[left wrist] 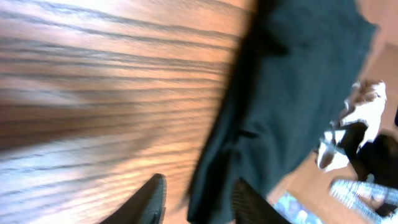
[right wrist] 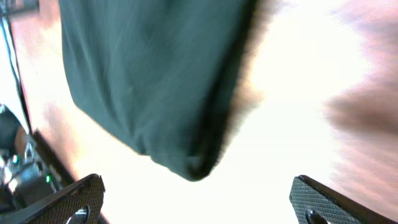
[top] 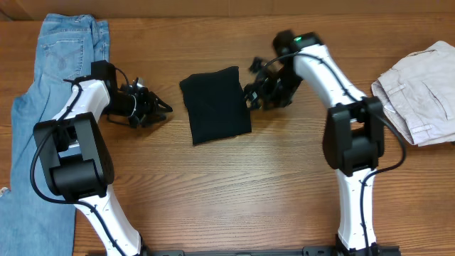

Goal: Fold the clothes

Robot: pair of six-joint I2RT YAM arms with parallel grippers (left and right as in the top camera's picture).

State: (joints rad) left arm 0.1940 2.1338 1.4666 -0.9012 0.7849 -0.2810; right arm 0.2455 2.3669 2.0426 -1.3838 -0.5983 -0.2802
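The clothes point(top: 215, 104) are a black garment folded into a compact rectangle, lying flat in the middle of the wooden table point(top: 234, 192). My left gripper point(top: 162, 110) sits just left of it, apart from its left edge, and points at it. In the left wrist view the dark fabric point(left wrist: 292, 93) lies ahead of the left gripper point(left wrist: 199, 202), whose fingers are parted with nothing gripped. My right gripper point(top: 250, 96) is at the garment's right edge. In the right wrist view it point(right wrist: 199, 199) stands wide open, and a folded corner of the clothes point(right wrist: 155, 81) lies just beyond the fingertips point(right wrist: 320, 199).
Light blue jeans point(top: 64, 57) lie stretched along the table's left side, under the left arm's elbow. A pale beige folded garment point(top: 419, 92) rests at the far right. The right arm point(left wrist: 367, 149) shows beyond the cloth in the left wrist view.
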